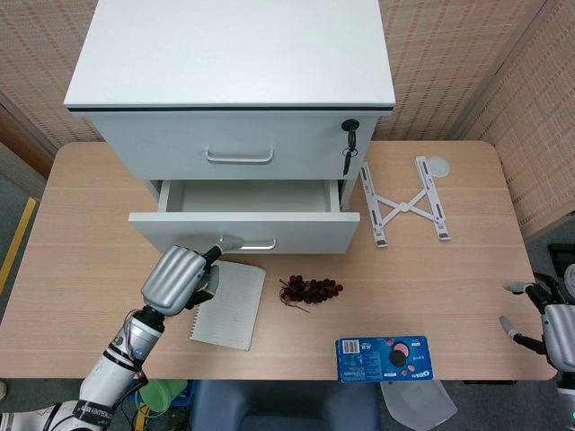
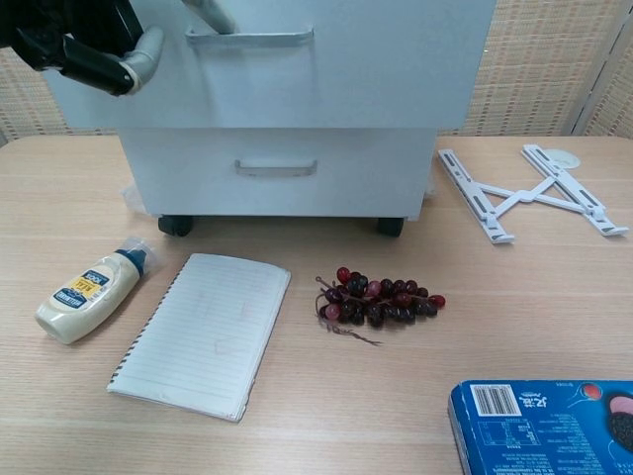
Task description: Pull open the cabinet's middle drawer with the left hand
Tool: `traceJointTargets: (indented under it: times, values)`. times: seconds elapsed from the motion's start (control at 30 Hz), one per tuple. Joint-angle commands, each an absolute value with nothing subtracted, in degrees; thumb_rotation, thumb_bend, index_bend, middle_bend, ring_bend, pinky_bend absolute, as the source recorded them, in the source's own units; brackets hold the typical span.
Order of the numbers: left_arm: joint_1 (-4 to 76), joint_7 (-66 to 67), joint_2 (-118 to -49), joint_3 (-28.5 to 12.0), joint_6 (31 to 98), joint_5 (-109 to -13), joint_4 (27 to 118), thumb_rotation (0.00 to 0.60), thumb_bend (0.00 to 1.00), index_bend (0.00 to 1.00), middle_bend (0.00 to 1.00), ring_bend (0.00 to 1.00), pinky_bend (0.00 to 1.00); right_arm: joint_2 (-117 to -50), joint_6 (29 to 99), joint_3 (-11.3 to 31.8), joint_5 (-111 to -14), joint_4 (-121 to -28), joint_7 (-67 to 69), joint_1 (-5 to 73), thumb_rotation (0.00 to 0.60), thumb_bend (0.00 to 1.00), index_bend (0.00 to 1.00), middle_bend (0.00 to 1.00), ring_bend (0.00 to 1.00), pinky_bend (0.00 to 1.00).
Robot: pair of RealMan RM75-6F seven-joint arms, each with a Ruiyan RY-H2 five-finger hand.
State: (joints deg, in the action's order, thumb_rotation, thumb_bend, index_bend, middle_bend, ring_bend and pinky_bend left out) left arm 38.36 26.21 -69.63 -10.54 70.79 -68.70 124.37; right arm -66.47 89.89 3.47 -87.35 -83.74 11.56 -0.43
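Observation:
The white cabinet [image 1: 229, 54] stands at the back of the table. Its middle drawer [image 1: 296, 232] juts out toward me, and the bare inside [image 1: 252, 196] shows in the head view. My left hand [image 1: 180, 278] is at the drawer's left front, a finger hooked behind the metal handle [image 1: 256, 243]. In the chest view the same left hand [image 2: 89, 45] sits at the top left, with one finger over the handle [image 2: 252, 38] of the drawer front [image 2: 376, 69]. My right hand [image 1: 550, 319] hovers off the table's right edge, fingers apart, holding nothing.
A notebook [image 1: 227, 305] lies under my left hand, with a mayonnaise bottle [image 2: 89, 295] to its left. Grapes [image 1: 310, 289] and a blue Oreo box [image 1: 384, 357] lie in front. A white folding stand [image 1: 406, 202] lies right of the cabinet. A key [image 1: 349, 144] hangs from the top drawer.

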Motion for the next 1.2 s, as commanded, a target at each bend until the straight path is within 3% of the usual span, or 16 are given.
traceJointTargets:
  times: [0.03,1.2]
  values:
    - [38.1,26.3,-69.4,-10.2,70.9,-69.2,124.8,0.600,0.74,0.24,0.97,1.00,1.00,-66.5,89.8,3.4,-87.3,-83.7,11.6,-0.4,0.600,0.20,0.33,0.39,0.33,0.44]
    - [32.3,23.9,-66.9,-7.8,75.0,-78.9,127.7,0.600,0.74,0.27,0.95,0.99,1.00,-66.6,90.2,3.6,-87.2,-83.0,12.2,-0.7,0.600,0.19,0.33,0.39,0.33,0.44]
